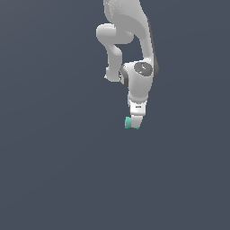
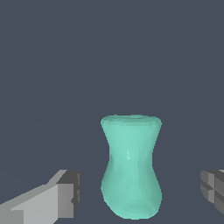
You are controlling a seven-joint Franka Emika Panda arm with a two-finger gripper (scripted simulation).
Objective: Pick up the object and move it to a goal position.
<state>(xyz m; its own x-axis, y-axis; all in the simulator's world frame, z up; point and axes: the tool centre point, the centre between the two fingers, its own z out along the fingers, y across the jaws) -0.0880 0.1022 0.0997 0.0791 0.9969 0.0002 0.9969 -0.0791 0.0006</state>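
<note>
The object [image 1: 129,123] is a tiny teal-green spool-shaped piece lying on the dark floor, right below the white arm's hand. In the wrist view the object [image 2: 131,166] fills the middle, waisted in shape, lying between the two grey fingers. My gripper [image 2: 141,194] is open: one finger [image 2: 65,197] stands to one side of the object and the other finger [image 2: 214,188] to the other side, with a gap on both sides. In the exterior view the gripper [image 1: 134,126] is low over the object and partly hides it.
A plain dark grey-blue floor [image 1: 54,170] fills both views. The white arm [image 1: 134,54] reaches down from the top of the exterior view. No goal marker shows.
</note>
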